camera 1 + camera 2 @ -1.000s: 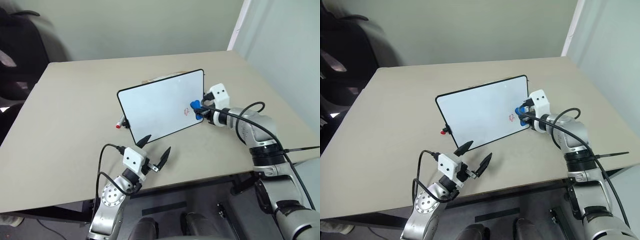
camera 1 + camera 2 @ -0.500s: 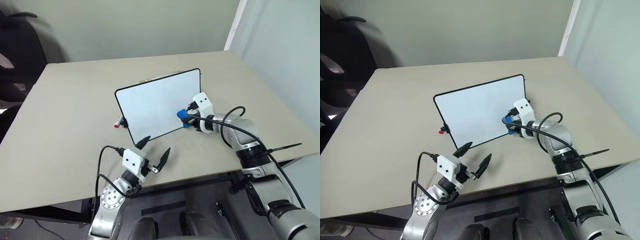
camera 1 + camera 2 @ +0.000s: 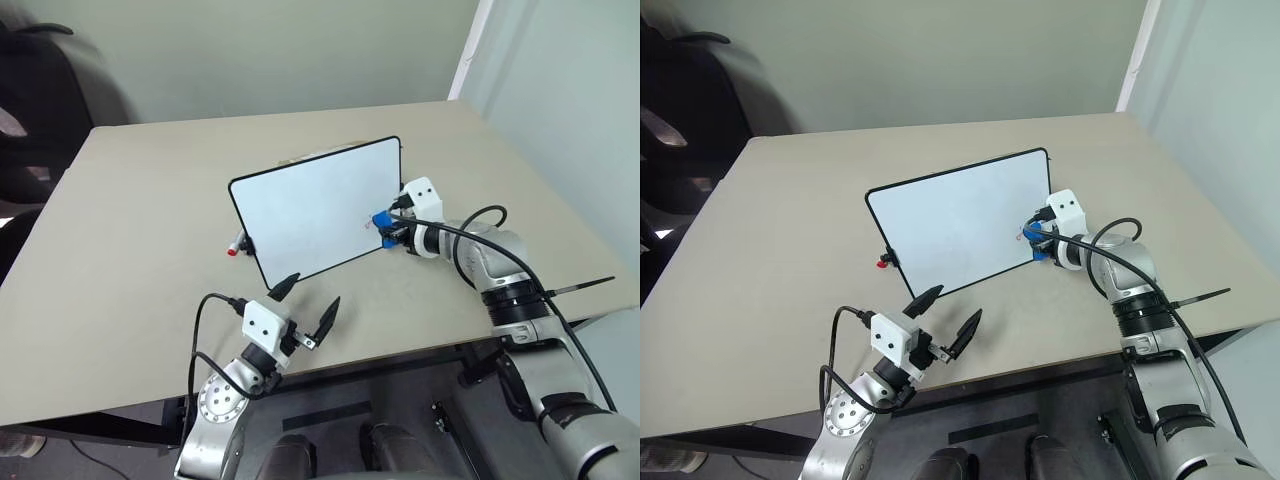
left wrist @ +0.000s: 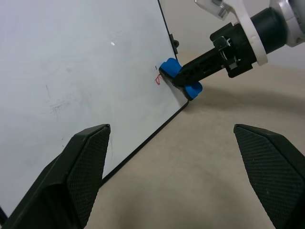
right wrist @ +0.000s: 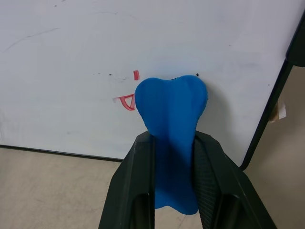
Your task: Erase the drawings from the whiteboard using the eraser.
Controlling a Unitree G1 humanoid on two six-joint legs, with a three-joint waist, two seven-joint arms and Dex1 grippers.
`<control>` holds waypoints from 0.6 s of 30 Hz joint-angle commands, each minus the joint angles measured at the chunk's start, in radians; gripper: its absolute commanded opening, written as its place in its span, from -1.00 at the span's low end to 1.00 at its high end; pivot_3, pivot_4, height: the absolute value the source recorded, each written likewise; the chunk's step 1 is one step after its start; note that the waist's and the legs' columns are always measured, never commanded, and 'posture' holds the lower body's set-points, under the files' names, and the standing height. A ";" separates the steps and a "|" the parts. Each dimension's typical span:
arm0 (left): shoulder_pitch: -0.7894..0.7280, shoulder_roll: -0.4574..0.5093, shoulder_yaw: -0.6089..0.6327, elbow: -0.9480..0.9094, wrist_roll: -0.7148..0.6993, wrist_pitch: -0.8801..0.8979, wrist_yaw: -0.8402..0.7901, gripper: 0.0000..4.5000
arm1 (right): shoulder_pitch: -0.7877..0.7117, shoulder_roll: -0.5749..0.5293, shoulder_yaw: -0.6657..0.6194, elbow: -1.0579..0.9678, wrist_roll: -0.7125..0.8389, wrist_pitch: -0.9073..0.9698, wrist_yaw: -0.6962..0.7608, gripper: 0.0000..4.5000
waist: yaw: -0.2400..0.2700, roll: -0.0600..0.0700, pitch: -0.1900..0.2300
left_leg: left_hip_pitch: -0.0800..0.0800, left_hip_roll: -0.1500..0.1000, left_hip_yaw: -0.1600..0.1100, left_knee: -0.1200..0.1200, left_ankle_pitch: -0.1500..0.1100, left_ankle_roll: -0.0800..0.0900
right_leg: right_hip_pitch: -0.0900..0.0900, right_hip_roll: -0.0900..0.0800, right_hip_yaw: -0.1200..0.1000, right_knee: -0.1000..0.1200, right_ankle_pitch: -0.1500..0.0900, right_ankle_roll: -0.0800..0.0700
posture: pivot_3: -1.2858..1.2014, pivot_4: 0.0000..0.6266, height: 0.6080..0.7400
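whiteboard stands propped up at a slant on the beige table, tilted in the head views, black frame, largest item there. right gripper clamped on the blue eraser, both black fingers pinching its lower half, upper lobe sticking out past the tips. eraser head pressed on the board surface near the board's right edge, close to its lower right corner. drawings: only red fragments showing, a small curved bit and a short dash just beside the eraser's edge, touching or nearly touching it; rest of the scribble may sit under the eraser, can't tell. faint grey smudge lines elsewhere on the white surface. in left wrist view the eraser sits against the board with a red mark right next to it. left gripper hovers low over the table near the front edge, just short of the board's near corner, fingers spread wide apart, holding nothing. marker with red cap lies on the table just beside the board's left edge, partly hidden by it
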 commanded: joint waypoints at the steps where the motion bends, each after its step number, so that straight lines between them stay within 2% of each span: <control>1: 0.009 0.001 0.002 -0.053 -0.007 -0.008 0.002 1.00 | -0.039 0.011 -0.020 -0.049 0.000 -0.021 -0.001 -0.54 | -0.001 0.000 0.000 | 0.000 0.000 0.000 0.000 0.000 0.000 | 0.000 0.000 0.000 0.000 0.000 0.000 | 0.03 -0.52 0.94; 10: 0.025 0.003 0.002 -0.075 -0.010 -0.002 0.008 1.00 | -0.023 0.050 0.064 -0.044 -0.013 0.046 0.040 -0.54 | -0.003 0.000 0.000 | 0.001 0.000 0.000 0.000 0.000 0.000 | -0.001 0.000 0.000 0.000 0.000 0.000 | 0.03 -0.52 0.94; 18: 0.032 0.008 0.009 -0.091 -0.014 0.005 0.008 1.00 | -0.052 0.053 0.032 0.000 -0.027 0.022 0.018 -0.54 | -0.004 0.000 0.000 | 0.001 0.000 0.000 0.000 -0.001 -0.001 | -0.002 0.000 0.000 0.000 0.000 0.000 | 0.03 -0.52 0.94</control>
